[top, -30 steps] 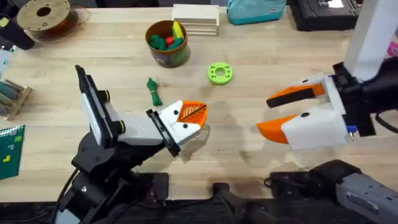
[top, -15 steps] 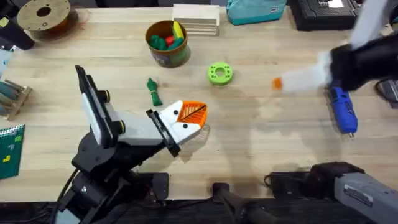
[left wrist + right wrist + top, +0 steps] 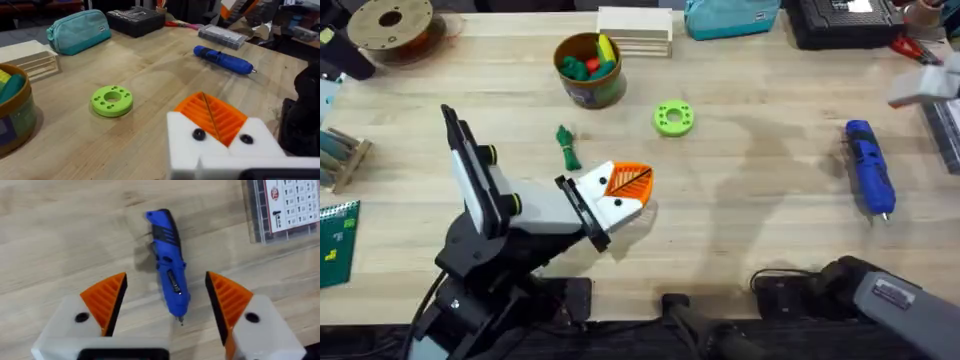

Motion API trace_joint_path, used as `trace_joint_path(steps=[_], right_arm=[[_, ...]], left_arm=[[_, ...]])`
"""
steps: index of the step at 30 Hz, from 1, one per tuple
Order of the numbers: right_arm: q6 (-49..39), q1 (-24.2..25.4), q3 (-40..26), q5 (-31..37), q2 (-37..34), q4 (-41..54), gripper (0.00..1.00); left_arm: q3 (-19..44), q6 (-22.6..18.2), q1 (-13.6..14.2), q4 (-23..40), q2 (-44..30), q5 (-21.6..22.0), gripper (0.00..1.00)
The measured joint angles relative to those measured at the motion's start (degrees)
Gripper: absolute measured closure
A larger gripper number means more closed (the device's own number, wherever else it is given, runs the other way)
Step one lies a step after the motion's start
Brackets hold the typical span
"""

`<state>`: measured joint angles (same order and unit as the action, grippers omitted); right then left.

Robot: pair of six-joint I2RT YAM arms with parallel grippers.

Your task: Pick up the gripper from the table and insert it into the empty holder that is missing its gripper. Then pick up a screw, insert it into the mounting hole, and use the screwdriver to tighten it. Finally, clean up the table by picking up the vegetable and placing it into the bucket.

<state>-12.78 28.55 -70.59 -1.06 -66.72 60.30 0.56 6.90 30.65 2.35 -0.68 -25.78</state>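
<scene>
The blue screwdriver (image 3: 869, 166) lies on the table (image 3: 760, 220) at the right, its metal tip toward the front edge. My right gripper (image 3: 166, 282) hovers open above the screwdriver (image 3: 168, 270), one orange pad on each side of it and neither touching; overhead it is a pale blur (image 3: 923, 86) at the far right. Low over the table's middle, my left gripper (image 3: 625, 188) is shut, its orange ribbed pads (image 3: 212, 116) pressed together. The dark-green vegetable (image 3: 567, 148) lies just behind it. The bucket (image 3: 588, 70) with coloured toys stands farther back. The loose gripper piece and the empty holder are out of view.
A lime-green disc (image 3: 673, 118) lies right of the vegetable. A wooden spool (image 3: 390, 22), stacked wooden slats (image 3: 635, 30), a teal pouch (image 3: 730, 16) and a black case (image 3: 840, 22) line the back edge. A labelled parts box (image 3: 285, 205) sits beside the screwdriver.
My right gripper swung from the table's middle right out to the far right edge, uncovering the screwdriver. The left arm has not moved.
</scene>
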Motion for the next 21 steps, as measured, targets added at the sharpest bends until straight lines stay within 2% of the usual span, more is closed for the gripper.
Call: trace_joint_path(steps=[7, 11, 21], right_arm=[[-5.5, 5.4, 0.1, 2.5, -12.3, -2.7, 0.051], [-10.5, 5.6, 0.3, 3.0, -19.9, -4.1, 0.049], [-18.4, 5.6, 0.5, 3.0, -32.5, -8.6, 0.043]], left_arm=[[0.0, 0.0, 0.0, 0.0, 0.0, 0.0, 0.991], [0.0, 0.0, 0.0, 0.0, 0.0, 0.3, 0.991], [0.0, 0.0, 0.0, 0.0, 0.0, 0.3, 0.991]])
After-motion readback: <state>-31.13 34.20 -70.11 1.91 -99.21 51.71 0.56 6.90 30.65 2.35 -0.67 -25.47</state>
